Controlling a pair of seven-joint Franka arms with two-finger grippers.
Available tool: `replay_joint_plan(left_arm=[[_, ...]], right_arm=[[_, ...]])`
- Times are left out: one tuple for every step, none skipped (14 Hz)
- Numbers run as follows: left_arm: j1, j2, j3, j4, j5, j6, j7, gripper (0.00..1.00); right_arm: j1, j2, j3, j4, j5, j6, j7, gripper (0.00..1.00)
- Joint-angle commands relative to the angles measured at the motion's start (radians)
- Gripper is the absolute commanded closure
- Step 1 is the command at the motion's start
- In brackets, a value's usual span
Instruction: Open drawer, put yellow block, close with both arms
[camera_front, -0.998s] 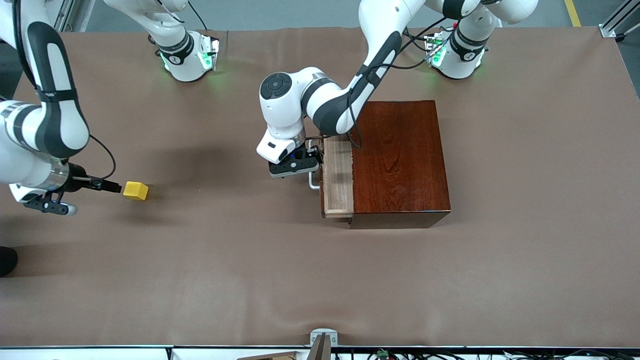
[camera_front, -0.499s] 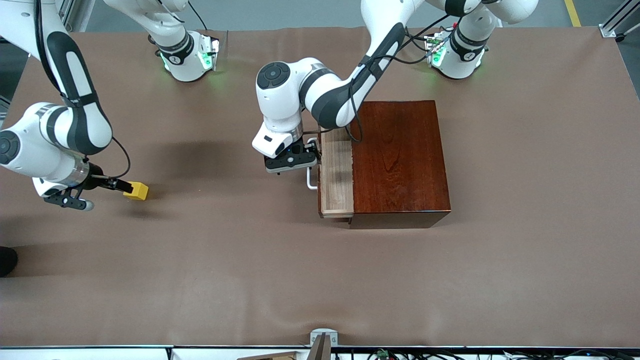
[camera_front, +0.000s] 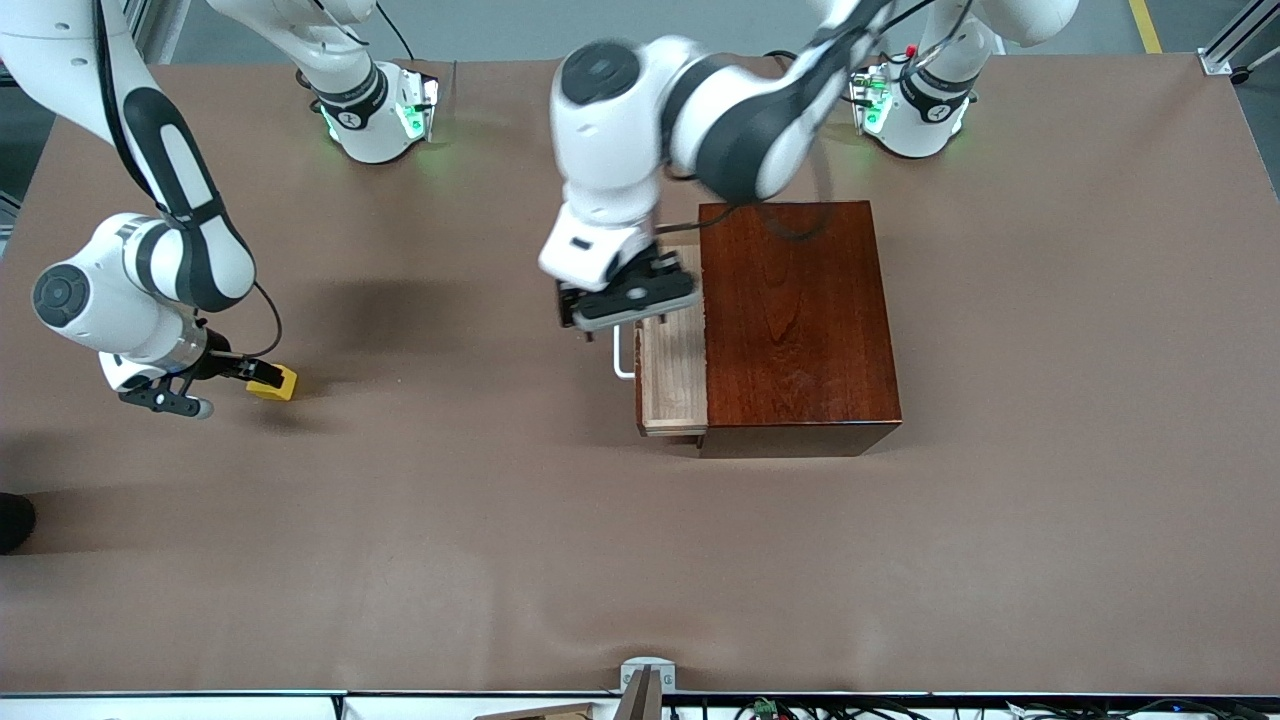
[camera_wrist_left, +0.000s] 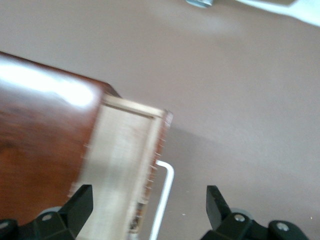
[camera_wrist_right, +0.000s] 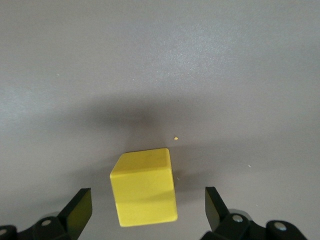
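Drawer (camera_front: 672, 365) partly slid out of wooden box (camera_front: 800, 320), left gripper (camera_front: 628, 300) spread wide above it; right gripper (camera_front: 262, 376) agape around yellow block (camera_front: 280, 384) on table (camera_front: 500, 520).

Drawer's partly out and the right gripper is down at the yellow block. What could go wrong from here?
1. The right gripper is open around the yellow block, which sits skewed between its fingers; closing may twist it or nudge it away.
2. The drawer is pulled out only a little, a narrow slot for dropping a block in.
3. The left gripper, open, hangs over the drawer and its white handle, likely in the path of a delivery.
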Motion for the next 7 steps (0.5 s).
replay_joint_plan(left_arm=[[0.071, -0.119, -0.005, -0.059, 0.001, -0.113, 0.105, 0.0], [0.113, -0.152, -0.007, -0.06, 0.002, -0.15, 0.148, 0.0], [0.15, -0.178, -0.007, -0.057, 0.001, -0.188, 0.206, 0.0], [0.18, -0.205, -0.007, -0.057, 0.001, -0.224, 0.275, 0.0], [0.209, -0.226, -0.007, -0.057, 0.001, -0.277, 0.338, 0.0], [0.242, -0.248, -0.005, -0.056, 0.002, -0.314, 0.386, 0.0], [0.278, -0.275, -0.007, -0.056, 0.002, -0.34, 0.418, 0.0]], right_arm=[[0.004, 0.007, 0.003, -0.015, 0.016, 0.027, 0.008, 0.0], [0.004, 0.015, 0.003, -0.019, 0.016, 0.041, 0.008, 0.0], [0.007, 0.027, 0.003, -0.028, 0.016, 0.061, 0.008, 0.0], [0.009, 0.032, 0.004, -0.033, 0.016, 0.079, 0.008, 0.0], [0.009, 0.033, 0.004, -0.035, 0.016, 0.081, 0.01, 0.01], [0.01, 0.033, 0.004, -0.036, 0.016, 0.081, 0.01, 0.14], [0.015, 0.033, 0.004, -0.039, 0.016, 0.078, 0.011, 0.23]])
